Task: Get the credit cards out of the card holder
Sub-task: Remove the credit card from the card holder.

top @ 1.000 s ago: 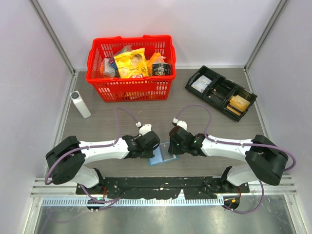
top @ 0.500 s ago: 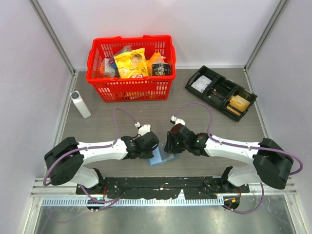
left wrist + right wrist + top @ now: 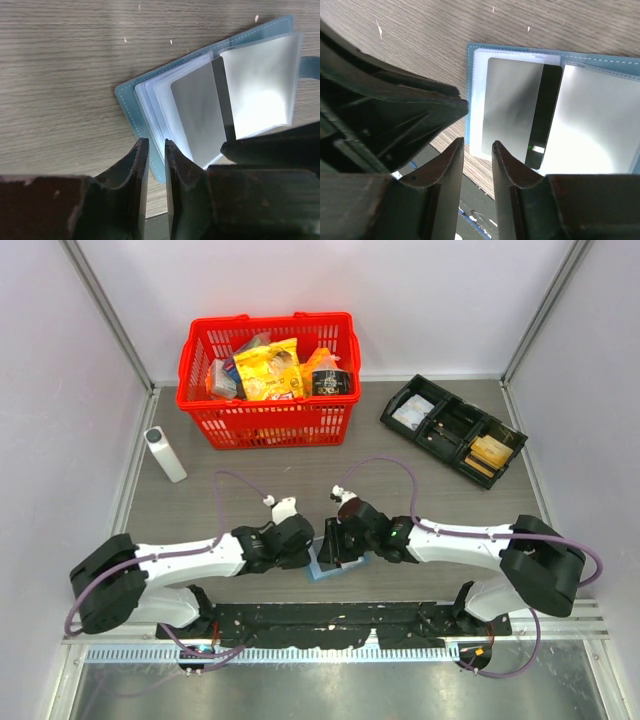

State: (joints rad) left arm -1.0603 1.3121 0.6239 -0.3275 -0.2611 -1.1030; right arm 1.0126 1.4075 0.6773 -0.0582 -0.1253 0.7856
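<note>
Table (image 3: 250, 485): basket (image 3: 268, 410) upper centre-left, packets (image 3: 268, 368) inside. Compartment tray (image 3: 452, 429) upper right. Upright canister (image 3: 165, 454) at left, below-left of basket. Card holder (image 3: 322, 562) lower centre, lying open, between left gripper (image 3: 303, 551) and right gripper (image 3: 325, 546); card (image 3: 202, 117) on its sleeves.

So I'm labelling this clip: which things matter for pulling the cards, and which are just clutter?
Job: card holder, lying open; credit card in its sleeve.

Clutter: red basket of snacks, black tray, white bottle.
</note>
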